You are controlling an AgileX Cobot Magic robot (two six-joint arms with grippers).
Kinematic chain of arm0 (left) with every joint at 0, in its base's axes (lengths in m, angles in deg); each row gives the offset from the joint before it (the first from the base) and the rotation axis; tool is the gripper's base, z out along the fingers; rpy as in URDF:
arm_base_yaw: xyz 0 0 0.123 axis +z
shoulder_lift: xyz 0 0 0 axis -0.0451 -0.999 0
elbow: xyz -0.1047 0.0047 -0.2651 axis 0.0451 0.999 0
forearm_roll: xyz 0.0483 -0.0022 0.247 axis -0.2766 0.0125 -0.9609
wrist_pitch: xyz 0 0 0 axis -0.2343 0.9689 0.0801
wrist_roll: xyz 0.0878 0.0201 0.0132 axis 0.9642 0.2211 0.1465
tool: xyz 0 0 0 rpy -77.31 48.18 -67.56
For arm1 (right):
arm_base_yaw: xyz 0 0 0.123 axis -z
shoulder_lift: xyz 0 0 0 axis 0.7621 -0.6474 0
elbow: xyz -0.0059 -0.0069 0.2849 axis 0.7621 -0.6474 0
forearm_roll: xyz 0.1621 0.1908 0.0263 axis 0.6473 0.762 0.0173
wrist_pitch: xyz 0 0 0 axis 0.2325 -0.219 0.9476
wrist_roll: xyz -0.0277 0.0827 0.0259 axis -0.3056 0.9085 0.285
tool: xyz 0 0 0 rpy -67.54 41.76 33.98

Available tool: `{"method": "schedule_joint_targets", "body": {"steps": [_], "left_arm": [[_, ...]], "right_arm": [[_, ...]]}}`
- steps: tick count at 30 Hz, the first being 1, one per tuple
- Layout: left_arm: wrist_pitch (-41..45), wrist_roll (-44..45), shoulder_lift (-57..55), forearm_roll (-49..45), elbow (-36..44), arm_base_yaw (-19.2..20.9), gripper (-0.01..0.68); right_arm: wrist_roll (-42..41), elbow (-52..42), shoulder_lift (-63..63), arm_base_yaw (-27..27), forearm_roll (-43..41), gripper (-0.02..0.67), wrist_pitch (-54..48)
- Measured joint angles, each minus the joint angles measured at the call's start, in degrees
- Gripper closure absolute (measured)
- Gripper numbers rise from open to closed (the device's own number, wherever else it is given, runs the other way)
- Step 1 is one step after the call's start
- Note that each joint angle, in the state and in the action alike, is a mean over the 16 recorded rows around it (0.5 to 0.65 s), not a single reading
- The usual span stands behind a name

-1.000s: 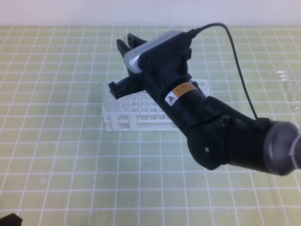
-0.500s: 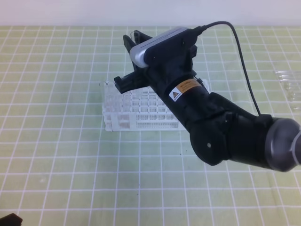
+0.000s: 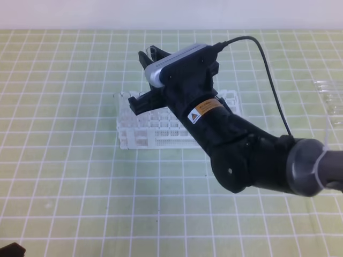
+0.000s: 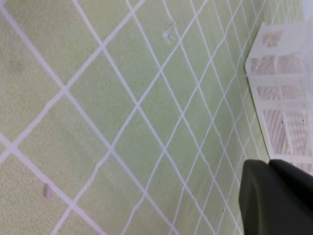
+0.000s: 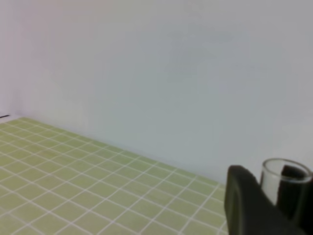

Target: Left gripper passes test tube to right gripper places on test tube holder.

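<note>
at the near left corner of the exterior high view a small black corner of the left gripper (image 3: 10,249) is seen low over the green gridded mat (image 3: 64,176); in the left wrist view its dark fingers (image 4: 276,198) are seen pressed together with nothing between them, so it is taken as clenched and empty. further in, the bulky black right arm (image 3: 252,160) is seen reaching from the right edge toward the middle, with a yellow warning sticker (image 3: 202,111) on its side, a silver-grey bar (image 3: 174,63) on top and a black cable (image 3: 268,69) looping off behind. beneath and just beyond the arm the white test tube holder (image 3: 161,131) is found standing on the mat, partly covered by the wrist. the right gripper (image 3: 146,77) is held above the holder's far left part, and the test tube (image 5: 285,183) is seen gripped between its black fingers (image 5: 244,205), upright, open rim uppermost (the lower end is hidden, so contact with the holder cannot be told). at the far right edge some clear glassware (image 3: 328,93) is noted lying on the mat, well apart from the holder. a pale wall (image 5: 156,73) closes the scene behind.
</note>
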Motion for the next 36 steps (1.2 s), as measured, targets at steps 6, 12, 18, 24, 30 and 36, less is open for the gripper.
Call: {"method": "schedule_joint_targets", "body": {"steps": [6,12,18,24,30,36], "left_arm": [[-0.03,0.01,0.01,0.0,0.0,0.08,0.675],[0.14,0.01,0.11,0.01,0.0,0.5,0.675],[0.82,0.01,0.22,0.01,0.0,0.91,0.675],[2.23,0.01,0.3,-0.05,0.0,1.11,0.675],[3.94,0.02,1.13,-0.66,0.0,1.2,0.675],[3.97,-0.32,3.78,-7.24,-0.01,2.94,0.675]], "right_arm": [[0.73,0.0,-1.04,0.0,-0.13,0.55,0.73],[1.36,0.0,-1.63,0.0,-0.14,0.55,1.01],[1.88,0.0,-2.35,0.0,-0.16,0.55,1.28],[2.44,0.0,-3.28,0.0,-0.21,0.55,1.93],[3.2,0.0,-4.12,0.0,-0.29,0.55,2.6],[3.71,0.0,-4.51,0.0,-0.35,0.55,3.06]]}}
